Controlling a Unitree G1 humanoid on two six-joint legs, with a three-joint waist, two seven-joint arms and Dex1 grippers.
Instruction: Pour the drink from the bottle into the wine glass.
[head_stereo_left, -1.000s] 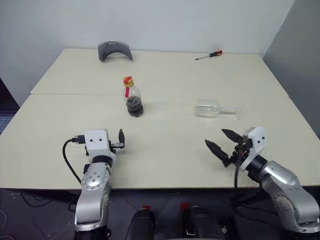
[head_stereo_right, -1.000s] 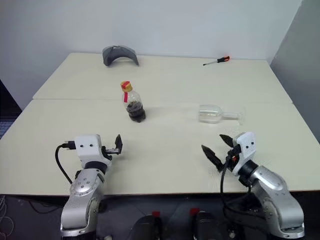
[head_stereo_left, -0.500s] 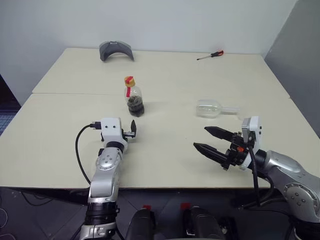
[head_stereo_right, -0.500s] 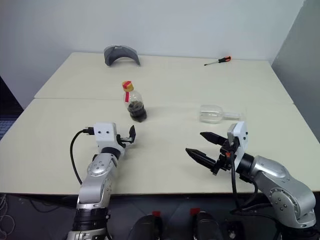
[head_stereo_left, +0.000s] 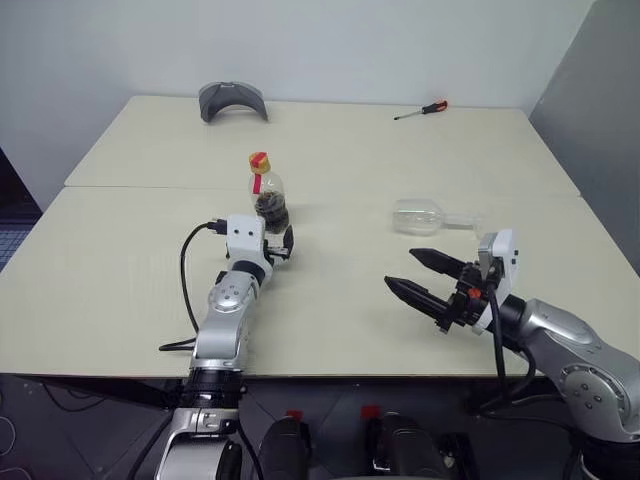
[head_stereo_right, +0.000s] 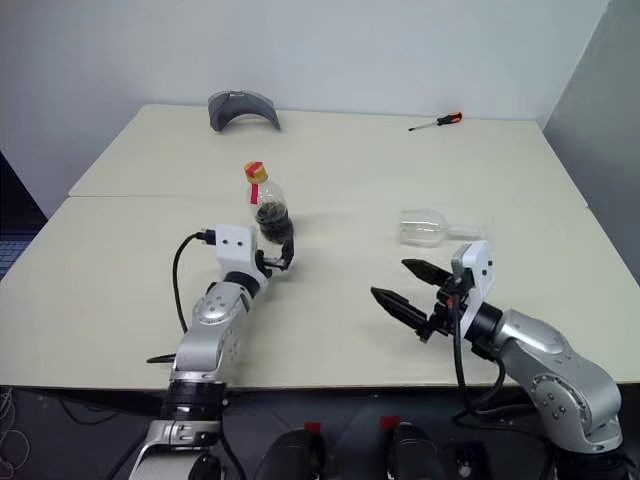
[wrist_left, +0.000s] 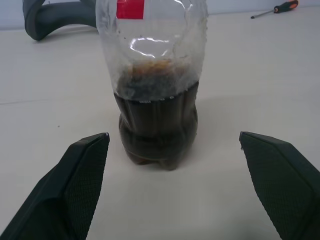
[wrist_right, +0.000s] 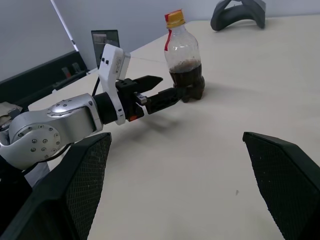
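A: Status, small clear plastic bottle w/ bulbous body, red label strip, yellow-and-red cap (head_stereo_left: 266, 192)?
B: Upright on pale beige counter (head_stereo_left: 350, 160), left of centre. Cap on. Dark reddish-brown, near-black drink (wrist_left: 156, 131) filling lower part only, brownish foam ring at top of liquid.

A: Left claw (head_stereo_left: 279, 244)?
B: Spread wide, level, aimed at bottle base. Black fingers (wrist_left: 80, 180) flanking the bottle in wrist view, clear gap each side, no contact. Nothing held.

A: Right claw (head_stereo_left: 428, 277)?
B: Also spread wide, empty, pointing inward toward counter centre. Above front part of counter, well apart from bottle. Near the glass, just in front of it, not touching.

A: Clear stemmed wine glass w/ rounded bowl and round foot (head_stereo_left: 426, 217)?
B: Lying on its side on counter, right of centre, bowl toward bottle, foot pointing to the right. Looks empty. Well apart from bottle.

A: Other items?
B: Grey curved plastic piece (head_stereo_left: 231, 100) at far left of counter, near wall. Red-handled screwdriver (head_stereo_left: 419, 110) at far right. Both well clear of bottle and glass. Seam across counter running just behind bottle.
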